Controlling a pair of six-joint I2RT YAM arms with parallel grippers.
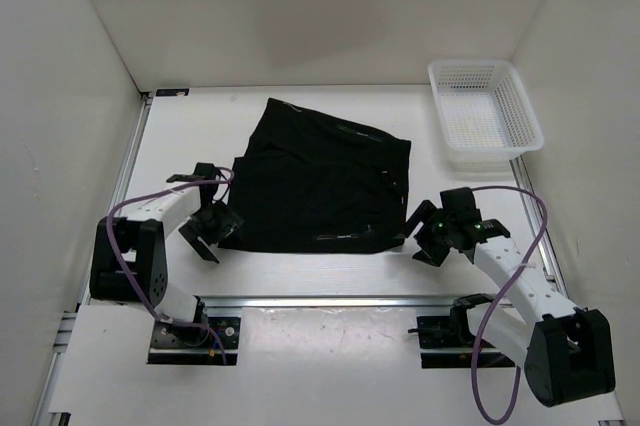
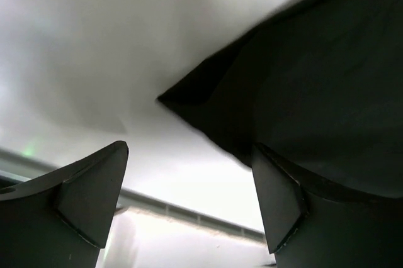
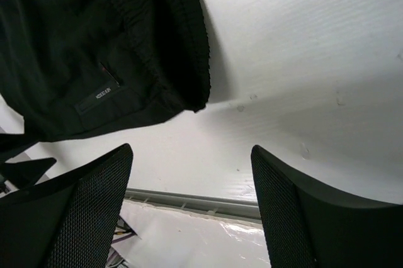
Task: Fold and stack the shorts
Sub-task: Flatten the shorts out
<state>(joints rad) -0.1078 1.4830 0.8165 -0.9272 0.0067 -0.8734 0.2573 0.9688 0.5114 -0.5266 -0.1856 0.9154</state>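
White table [image 1: 200, 136] held folded black shorts [image 1: 320, 186] | left gripper [image 1: 205, 233] jaws apart by near-left corner | right gripper [image 1: 418, 244] apart by near-right waistband corner | likely poised to pinch both

The shorts [image 1: 315, 186] cover the middle of the bench [image 1: 200, 131], leaving a bare strip along the left edge beside the left wall [image 1: 60, 96] and another along the far edge. The white basket [image 1: 484, 111] fills the far right corner against the right wall [image 1: 590, 66], with an open lane between it and the shorts. The left hand [image 1: 207, 229] stands spread at the fabric's near left corner and the right hand [image 1: 422, 236] spread at its near right corner, bare bench between its fingers [image 3: 82, 205]. A metal rail [image 1: 320, 299] bounds the near edge, and a purple cable [image 1: 535, 211] loops near the right edge.
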